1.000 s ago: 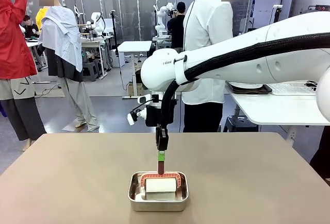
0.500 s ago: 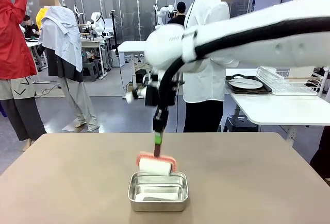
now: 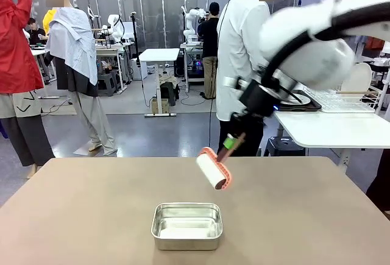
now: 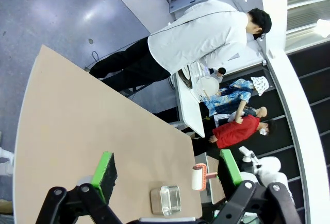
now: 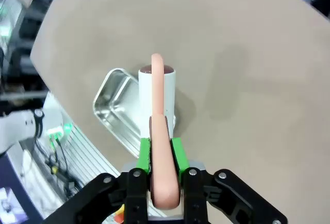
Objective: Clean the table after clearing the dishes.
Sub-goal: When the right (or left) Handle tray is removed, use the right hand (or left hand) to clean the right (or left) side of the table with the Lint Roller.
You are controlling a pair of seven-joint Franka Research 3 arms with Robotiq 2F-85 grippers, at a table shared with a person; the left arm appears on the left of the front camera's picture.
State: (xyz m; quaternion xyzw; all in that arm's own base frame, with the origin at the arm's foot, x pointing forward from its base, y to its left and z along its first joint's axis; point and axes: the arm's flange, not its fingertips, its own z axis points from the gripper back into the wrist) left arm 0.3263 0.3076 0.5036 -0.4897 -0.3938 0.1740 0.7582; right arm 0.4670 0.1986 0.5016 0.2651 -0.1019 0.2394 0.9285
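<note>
Pink plastic forms the handle of the roller [image 3: 213, 170], pinched tight between the green pads of the right claw [image 3: 230, 142]. The roller hangs tilted in the air over the beige table [image 3: 73, 216], which spreads across the foreground. It is near a steel pan [image 3: 186, 225] that rests close to the table's near edge, and touches neither. The left claw [image 4: 167, 166] stands wide with nothing in it, high above the table. A person in a white shirt [image 3: 244, 45] stands beyond the far edge.
</note>
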